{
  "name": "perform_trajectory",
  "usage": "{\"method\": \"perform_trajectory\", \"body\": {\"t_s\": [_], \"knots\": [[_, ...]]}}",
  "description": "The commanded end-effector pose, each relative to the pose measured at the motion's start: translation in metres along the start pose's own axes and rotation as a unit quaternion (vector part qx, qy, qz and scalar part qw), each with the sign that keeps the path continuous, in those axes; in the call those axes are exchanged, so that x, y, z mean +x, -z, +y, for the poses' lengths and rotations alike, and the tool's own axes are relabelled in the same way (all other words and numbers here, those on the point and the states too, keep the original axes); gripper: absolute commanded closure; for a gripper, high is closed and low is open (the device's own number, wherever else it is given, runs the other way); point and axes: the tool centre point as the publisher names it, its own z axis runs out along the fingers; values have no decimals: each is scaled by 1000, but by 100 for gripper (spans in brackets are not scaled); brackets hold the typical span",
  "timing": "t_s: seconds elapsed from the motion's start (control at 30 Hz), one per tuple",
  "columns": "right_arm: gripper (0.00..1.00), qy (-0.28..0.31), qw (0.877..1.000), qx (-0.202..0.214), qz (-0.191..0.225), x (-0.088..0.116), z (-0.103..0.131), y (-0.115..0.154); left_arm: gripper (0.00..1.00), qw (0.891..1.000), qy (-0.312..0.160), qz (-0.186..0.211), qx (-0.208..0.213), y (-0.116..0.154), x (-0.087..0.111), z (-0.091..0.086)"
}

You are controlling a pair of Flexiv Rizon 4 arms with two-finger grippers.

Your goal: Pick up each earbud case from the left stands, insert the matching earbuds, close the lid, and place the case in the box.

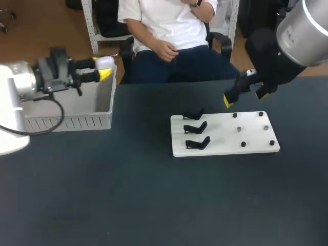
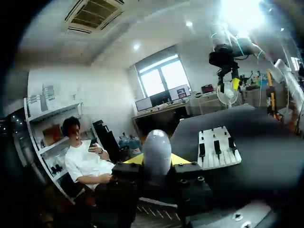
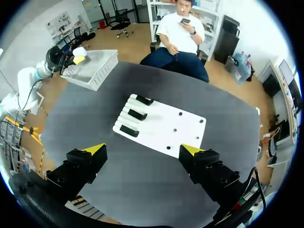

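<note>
Earbud case, white and rounded, is clamped between the yellow tips of the left gripper. The left wrist view confirms a finger pressed against each side of the case. The case is carried above the far right corner of the box, a pale slotted bin at the far left of the bench. I cannot tell from any view whether its lid is fully seated. Well apart to the right lies a white board. Three black stands are lined near to far along its left side, and small dark studs are scattered over its right half; what those studs are I cannot tell. The right gripper hangs above the board's far edge, released, its fingers spread wide and grasping nothing. The right wrist view shows the board ahead of that gripper, between its two tips.
</note>
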Motion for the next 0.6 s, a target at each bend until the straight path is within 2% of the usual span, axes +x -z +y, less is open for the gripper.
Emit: {"method": "perform_trajectory", "body": {"t_s": [0.03, 0.33, 0.47, 0.57, 0.6], "knots": [[0, -5, 1000, 6, -17, 10, 5, 2, 100, 998, 4, 18, -62, 53, 26, 4], [0, -13, 1000, 8, -13, 18, 11, 5, 100, 995, 38, 41, -80, 51, 82, 16], [0, -6, 1000, 2, -12, 20, 13, 2, 100, 994, 50, 56, -77, 46, 101, 21], [0, 3, 1000, 3, 0, 22, 11, -5, 100, 995, 47, 60, -65, 39, 106, 25], [0, 5, 1000, 5, 6, 22, 11, -7, 96, 995, 47, 65, -65, 38, 109, 28]]}}
